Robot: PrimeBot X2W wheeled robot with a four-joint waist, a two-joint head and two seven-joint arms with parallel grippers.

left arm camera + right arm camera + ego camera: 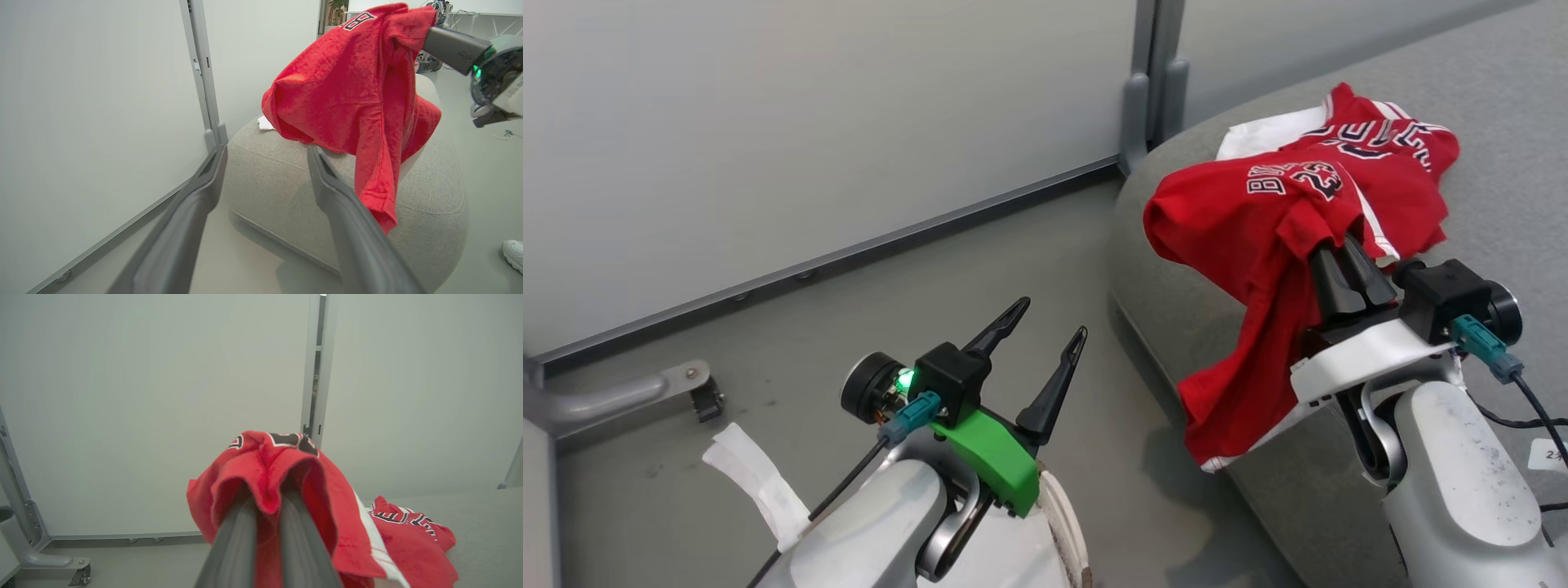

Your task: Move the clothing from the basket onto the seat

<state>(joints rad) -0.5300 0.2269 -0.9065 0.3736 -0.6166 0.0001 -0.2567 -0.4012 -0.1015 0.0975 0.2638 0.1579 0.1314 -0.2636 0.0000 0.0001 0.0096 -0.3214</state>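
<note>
My right gripper is shut on a red "BULLS 23" garment, its fingertips hidden under the cloth. The garment drapes over the fingers and hangs down the front edge of the grey seat. A second red garment lies crumpled on the seat behind it, partly over a white cloth. My left gripper stands open over the floor, left of the seat, holding nothing. In the left wrist view the held garment hangs over the seat beyond the open gripper. The basket's rim peeks from under my left arm.
Grey partition panels with a metal post stand behind the seat. A caster foot sits on the grey floor at the left. A white strip shows beside my left arm. A person's white shoe shows by the seat's far side.
</note>
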